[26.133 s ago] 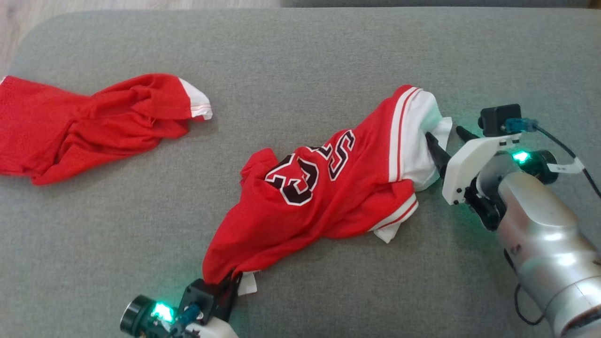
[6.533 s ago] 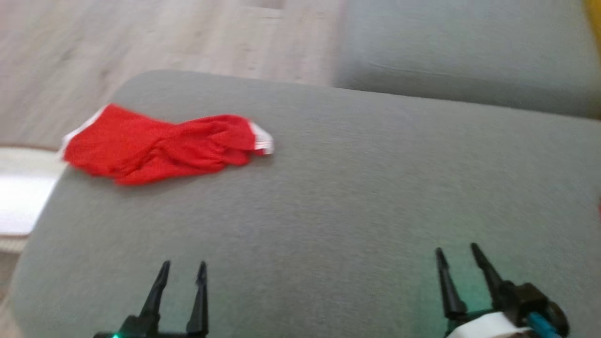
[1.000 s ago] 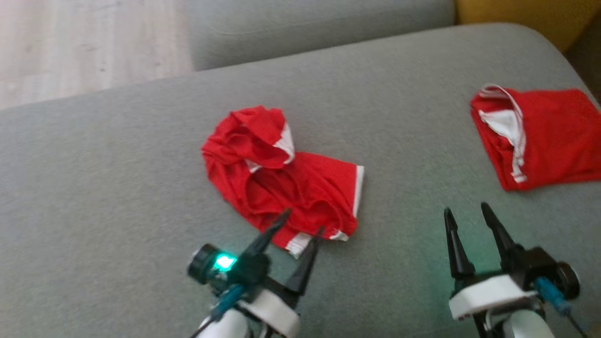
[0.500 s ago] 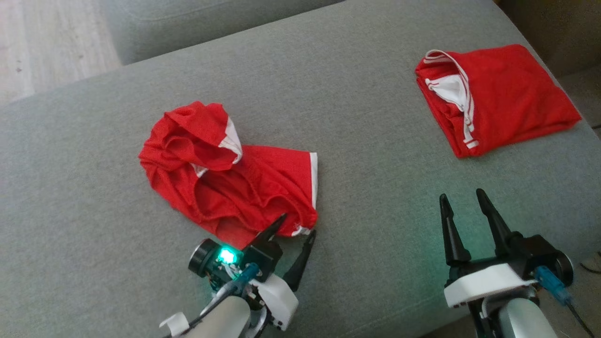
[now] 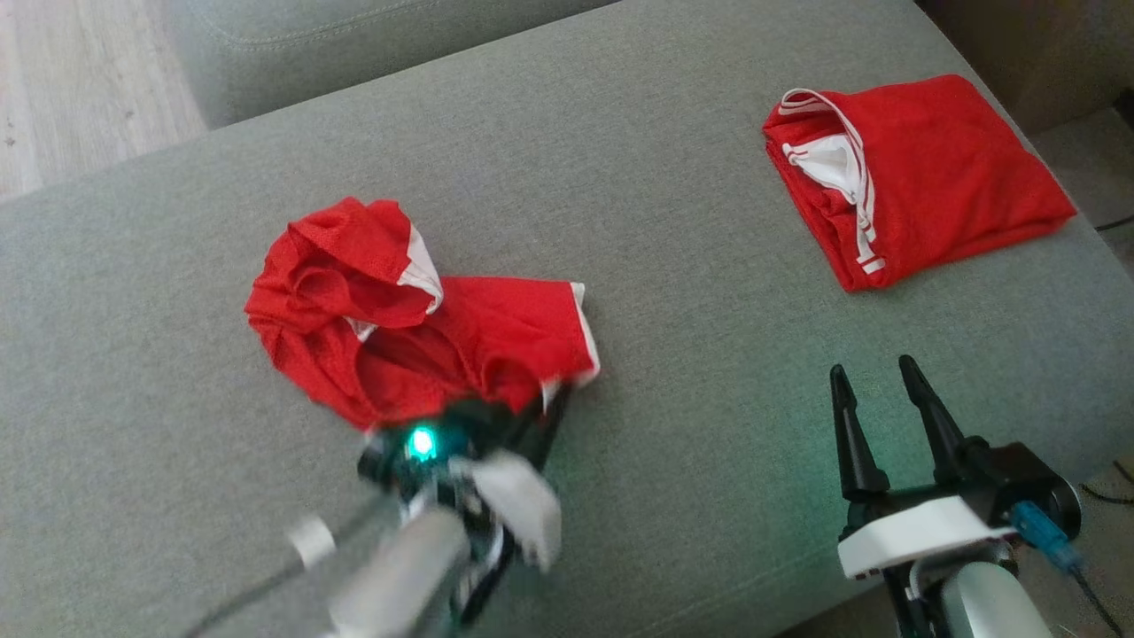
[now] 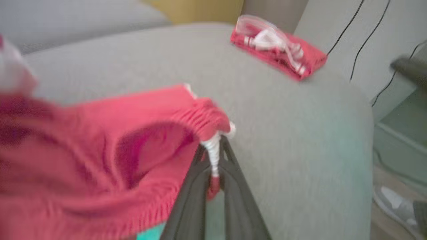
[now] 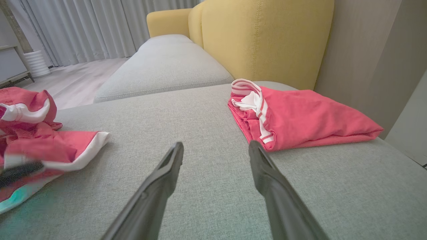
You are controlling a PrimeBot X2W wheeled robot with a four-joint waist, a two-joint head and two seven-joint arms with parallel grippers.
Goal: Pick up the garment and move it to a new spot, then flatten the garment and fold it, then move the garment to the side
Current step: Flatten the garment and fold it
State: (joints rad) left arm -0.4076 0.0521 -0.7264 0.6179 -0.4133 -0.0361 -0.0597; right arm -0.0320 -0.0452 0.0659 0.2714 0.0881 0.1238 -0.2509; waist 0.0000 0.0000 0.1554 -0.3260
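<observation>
- Left hand point(image 6: 214, 146) is clenched on the crumpled red garment point(image 5: 425, 337), both dark fingers pinched together on the white ribbed hem at its near corner.
- In the left wrist view that white trim sits squeezed between the two fingers, with red mesh bunching off to the left of them.
- From the head view the left arm is a blur, green light glowing on the wrist, right at the garment's near edge.
- The garment lies in a heap on the grey sofa cushion point(image 5: 709, 292), left of centre, one white-edged flap curled over on top.
- Right hand point(image 5: 870, 368) is released, fingers spread wide and holding nothing, hovering over bare cushion at the near right.
- A folded red garment point(image 5: 930, 177) rests at the far right corner of the cushion, striped white trim showing at its left edge, well apart from both hands.
- Behind it in the right wrist view stands a yellow sofa back point(image 7: 267, 33).
- Pale wooden floor point(image 5: 53, 89) shows past the cushion's far left.
</observation>
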